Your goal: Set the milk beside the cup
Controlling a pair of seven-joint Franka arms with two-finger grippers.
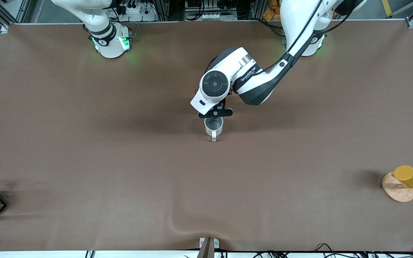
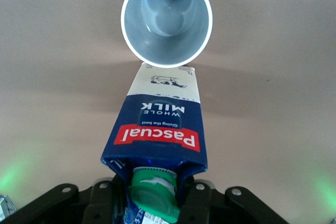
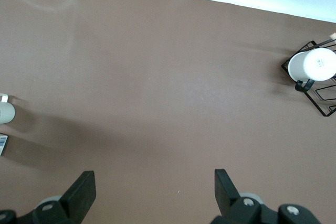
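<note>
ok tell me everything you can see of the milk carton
The small gable-top milk carton, apparently coated cardboard, is dark blue above a white band printed with a cow, with a red Pascual label, "whole milk" lettering and a round green screw cap. It appears upright, right beside the off-white ceramic mug with grey inside, on the side farther from the front camera; whether they touch is unclear. The left claw is closed on its top.

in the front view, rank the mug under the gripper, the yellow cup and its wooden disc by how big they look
1. Wooden disc, largest.
2. Yellow cup.
3. Off-white mug, smallest, partly covered by the left gripper.
Cup and mug look close, so their order is uncertain.
</note>
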